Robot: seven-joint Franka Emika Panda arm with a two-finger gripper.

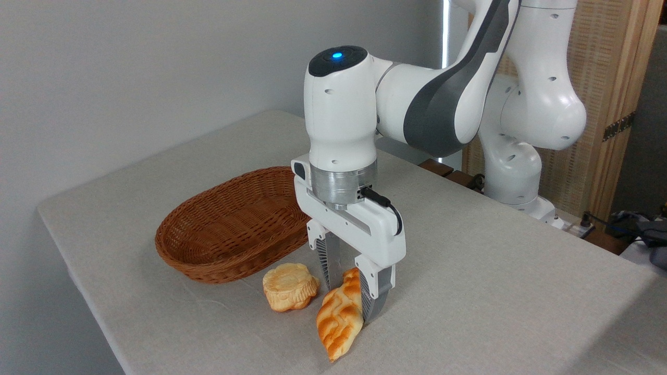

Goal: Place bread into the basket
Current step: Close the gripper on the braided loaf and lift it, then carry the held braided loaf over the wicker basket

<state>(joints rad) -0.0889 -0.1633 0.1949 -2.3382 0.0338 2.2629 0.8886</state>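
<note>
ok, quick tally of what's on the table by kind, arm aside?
Braided loaf: 1, the bread, between the end effector fingers, flat on the table.
Round flower-shaped pastry: 1, beside the loaf.
Wicker basket: 1, nothing visible in it.
Total: 3

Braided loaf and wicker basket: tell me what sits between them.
In the camera view, a pale flower-shaped pastry lies on the table between the braided loaf and the basket, close to the basket's near rim. The gripper straddles the loaf's far end.

Table (469, 291): basket (229, 229), pastry (289, 286), bread (340, 317)
</note>
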